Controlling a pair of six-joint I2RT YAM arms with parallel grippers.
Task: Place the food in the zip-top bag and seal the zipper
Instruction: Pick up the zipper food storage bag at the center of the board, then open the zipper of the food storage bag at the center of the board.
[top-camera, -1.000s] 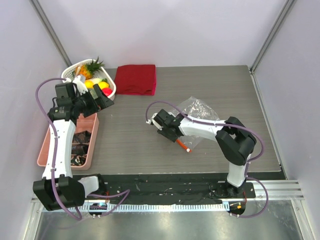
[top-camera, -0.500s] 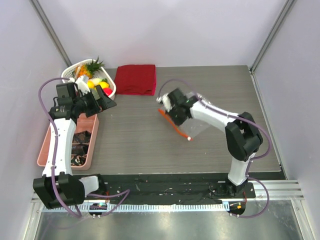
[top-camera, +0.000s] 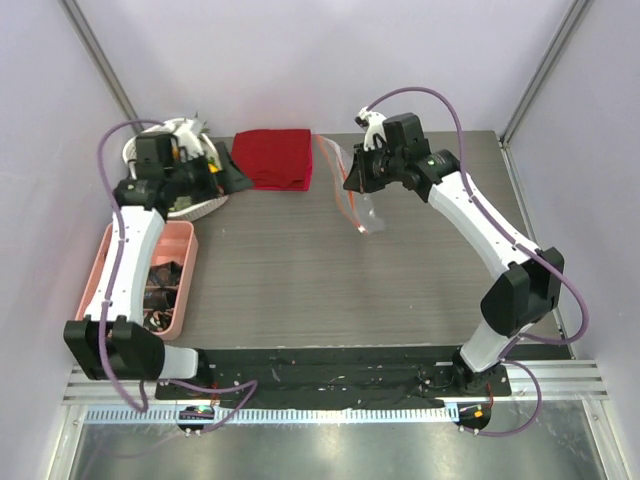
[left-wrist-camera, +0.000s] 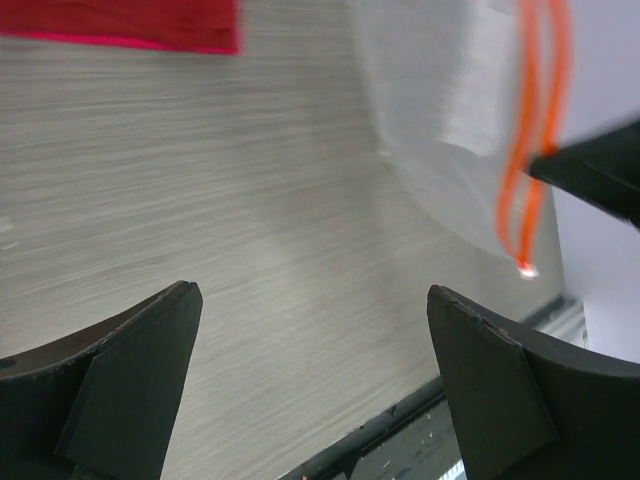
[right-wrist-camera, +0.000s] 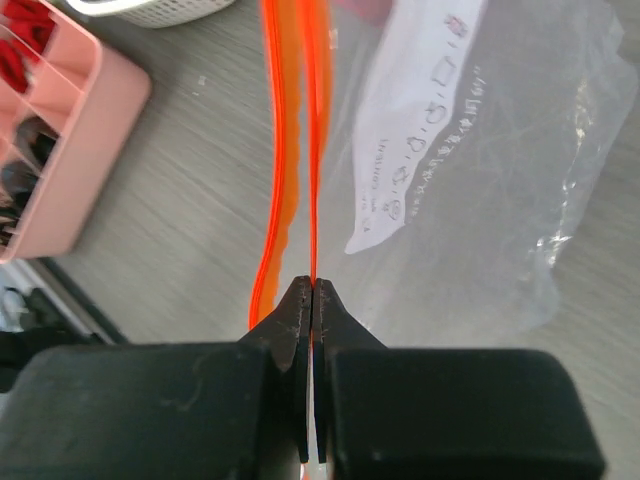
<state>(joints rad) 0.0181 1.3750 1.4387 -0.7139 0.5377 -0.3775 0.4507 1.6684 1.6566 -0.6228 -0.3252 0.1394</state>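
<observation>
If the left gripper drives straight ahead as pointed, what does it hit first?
Probably bare table, between the cloth and the bag; the open left gripper points at wood. Depth is uncertain.

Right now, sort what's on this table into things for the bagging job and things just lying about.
For the job:
- zip-top bag, its zipper pinched in the shut right gripper
- white basket; the food in it is too hidden by the left arm to make out
- left gripper, open and empty

Lying about:
- red cloth
- pink tray
</observation>
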